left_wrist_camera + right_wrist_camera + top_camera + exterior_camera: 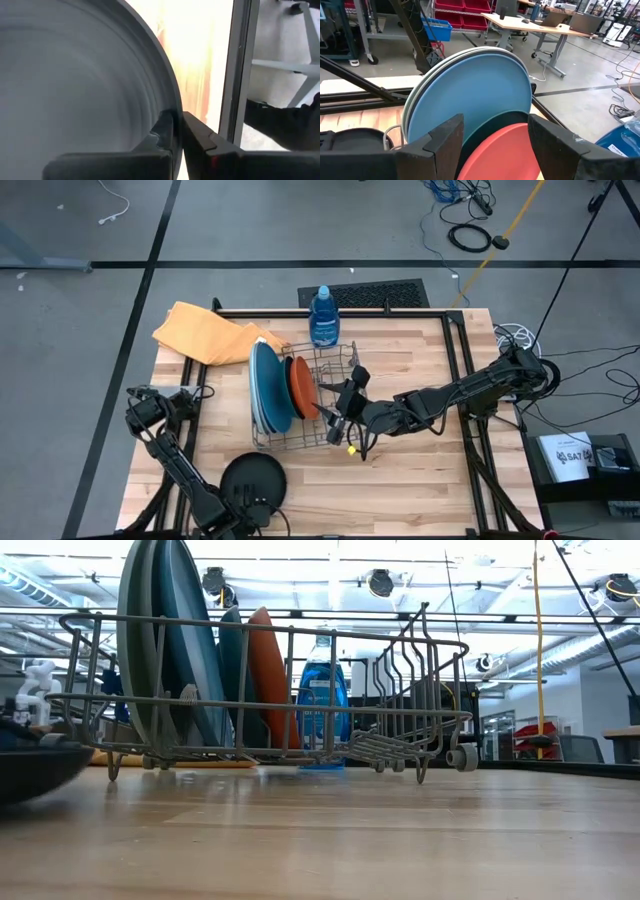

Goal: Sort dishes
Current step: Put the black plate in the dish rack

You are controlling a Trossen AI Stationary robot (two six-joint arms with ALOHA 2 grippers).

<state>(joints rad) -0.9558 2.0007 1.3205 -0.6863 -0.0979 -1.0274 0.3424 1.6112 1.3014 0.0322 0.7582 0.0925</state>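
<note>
Gripping the black plate (252, 479) by its rim, the left gripper (176, 131) sits at the table's (420, 480) six o'clock edge, with the wire rack (335, 395) toward twelve. The right gripper (495, 145), fingers spread and empty, faces the orange plate (507, 152) racked upright beside the teal and blue ones; wooden tabletop, workshop beyond.

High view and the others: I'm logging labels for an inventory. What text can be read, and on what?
"SA7", as far as it can be made out: tag at the far right of the high view.
Bottle label: too blurred to read in any view.
White box print: too small to read.
</note>
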